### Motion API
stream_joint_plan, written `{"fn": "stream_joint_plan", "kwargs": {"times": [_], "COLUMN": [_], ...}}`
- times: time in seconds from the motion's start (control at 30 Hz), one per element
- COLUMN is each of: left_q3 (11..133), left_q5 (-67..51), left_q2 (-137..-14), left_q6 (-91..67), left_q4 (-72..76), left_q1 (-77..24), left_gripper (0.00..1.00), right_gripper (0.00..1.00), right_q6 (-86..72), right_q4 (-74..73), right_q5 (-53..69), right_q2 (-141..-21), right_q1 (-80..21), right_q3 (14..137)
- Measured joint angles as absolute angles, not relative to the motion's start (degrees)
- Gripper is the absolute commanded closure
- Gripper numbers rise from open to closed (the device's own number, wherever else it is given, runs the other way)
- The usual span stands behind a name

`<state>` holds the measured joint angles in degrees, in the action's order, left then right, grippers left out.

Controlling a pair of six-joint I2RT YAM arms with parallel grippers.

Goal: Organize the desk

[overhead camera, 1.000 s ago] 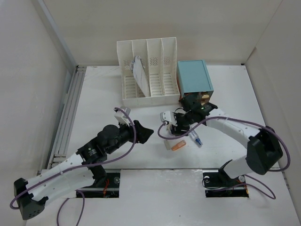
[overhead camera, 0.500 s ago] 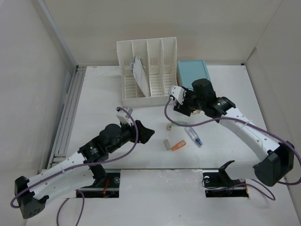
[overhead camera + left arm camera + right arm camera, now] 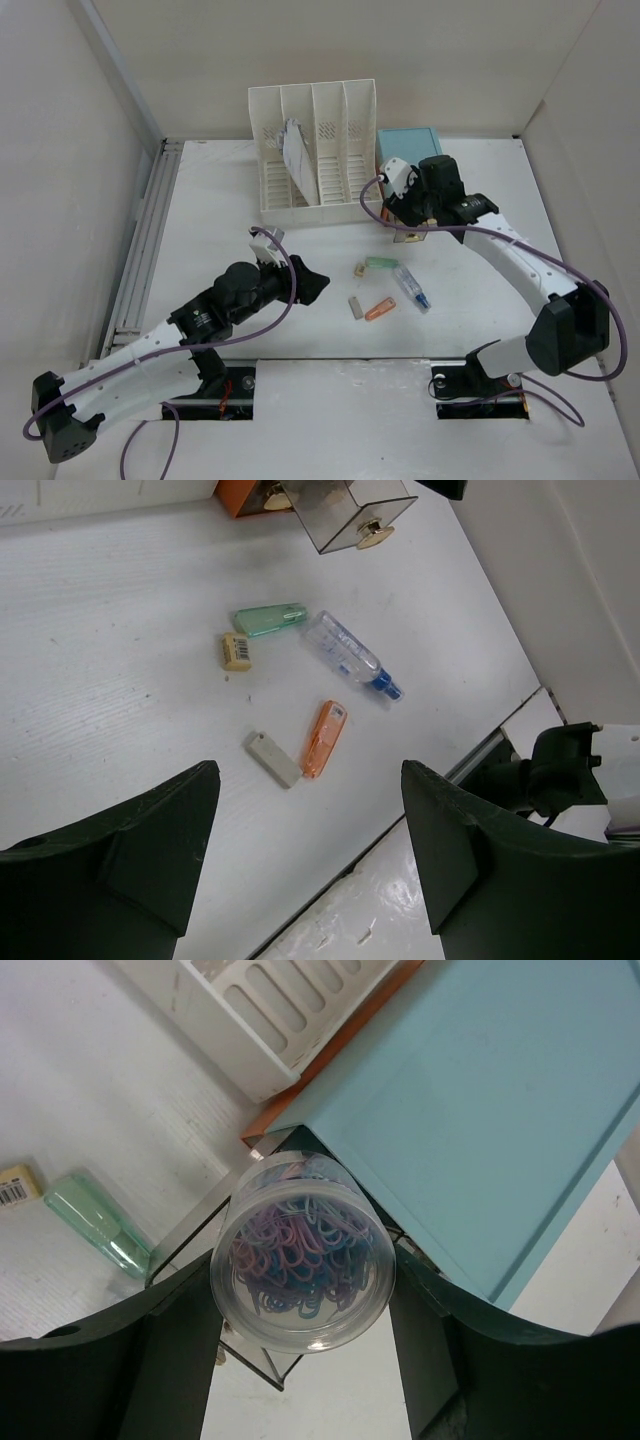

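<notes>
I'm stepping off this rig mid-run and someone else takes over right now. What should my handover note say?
Left gripper: open, empty, hovering to the left of the loose items.
Right gripper: shut on a clear tub of paper clips, held at the open drawer of the light-blue drawer box.
Loose on the desk: green tube, eraser, clear bottle with a blue tip, orange stick, grey stick.
Done: paper stands in the file rack.
Left: release the tub, probably into the drawer, then put away the five loose items.
</notes>
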<state>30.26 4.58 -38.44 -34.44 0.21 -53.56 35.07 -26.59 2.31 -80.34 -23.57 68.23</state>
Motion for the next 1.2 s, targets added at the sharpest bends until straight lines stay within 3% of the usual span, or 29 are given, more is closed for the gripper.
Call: {"fn": "stream_joint_plan", "kwargs": {"times": [0.4, 0.5, 0.53, 0.57, 0.67, 1.0, 1.1, 1.13, 1.2], "left_q3": [30.50, 30.50, 30.50, 30.50, 30.52, 30.52, 30.52, 30.52, 30.52], "left_q5": [4.47, 4.36, 4.34, 4.32, 4.29, 4.25, 4.25, 4.25, 4.16], "left_q2": [-38.44, -38.44, -38.44, -38.44, -38.44, -38.15, -37.95, -37.95, -37.95], "left_q6": [-33.89, -33.87, -33.87, -33.87, -33.87, -33.85, -33.85, -33.85, -33.85], "left_q4": [0.58, 0.58, 0.58, 0.58, 0.58, 0.58, 0.60, 0.60, 0.60], "left_q1": [-53.56, -53.56, -53.56, -53.56, -53.56, -53.56, -53.56, -53.56, -53.56], "left_gripper": [0.29, 0.29, 0.29, 0.29, 0.29, 0.29, 0.29, 0.29, 0.29], "right_gripper": [0.63, 0.55, 0.50, 0.38, 0.30, 0.23, 0.29, 0.49, 0.74], "right_q6": [33.76, 33.58, 33.56, 33.56, 33.56, 33.39, 33.23, 33.17, 33.54], "right_q4": [-29.67, -30.68, -30.89, -31.16, -31.59, -31.59, -31.53, -31.51, -31.24], "right_q5": [0.89, 0.80, 0.80, 0.80, 0.82, 0.91, 1.10, 1.37, 2.79], "right_q2": [-80.79, -81.06, -81.10, -81.14, -81.17, -81.45, -81.43, -81.36, -80.51], "right_q1": [-22.44, -22.39, -22.39, -22.39, -22.39, -22.39, -22.39, -22.39, -22.11], "right_q3": [68.99, 69.41, 69.41, 69.41, 69.41, 70.17, 70.46, 70.46, 70.13]}}
